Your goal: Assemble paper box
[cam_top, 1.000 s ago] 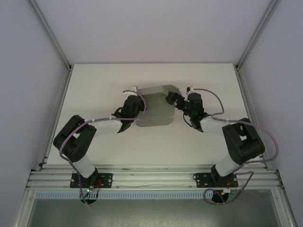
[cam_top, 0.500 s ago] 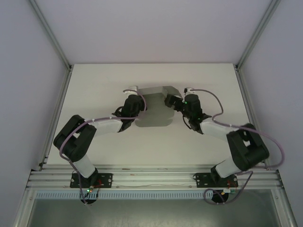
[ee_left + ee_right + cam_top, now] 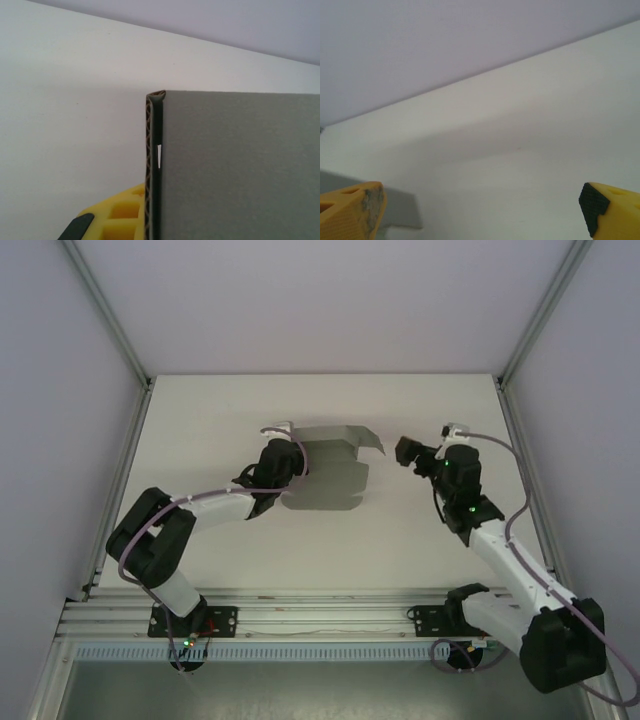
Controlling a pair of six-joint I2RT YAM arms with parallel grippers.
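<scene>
The paper box is a grey cardboard sheet, partly folded, lying at the middle of the white table, with a flap sticking out at its far right corner. My left gripper is shut on the sheet's left edge. In the left wrist view the paper box has its doubled edge beside one yellow finger; the other finger is hidden behind the grey panel. My right gripper stands open, apart from the sheet on its right. The right wrist view shows the right gripper spread wide over bare table, a grey cardboard corner beside its left finger.
The table is walled by pale panels on aluminium posts at the left, right and back. The rail carrying both arm bases runs along the near edge. Open table surface lies between the sheet and the rail.
My right gripper has let go of the sheet's right side and pulled back to the right, the arm swinging outward. The freed far-right flap now sticks out. The left gripper keeps its hold.
</scene>
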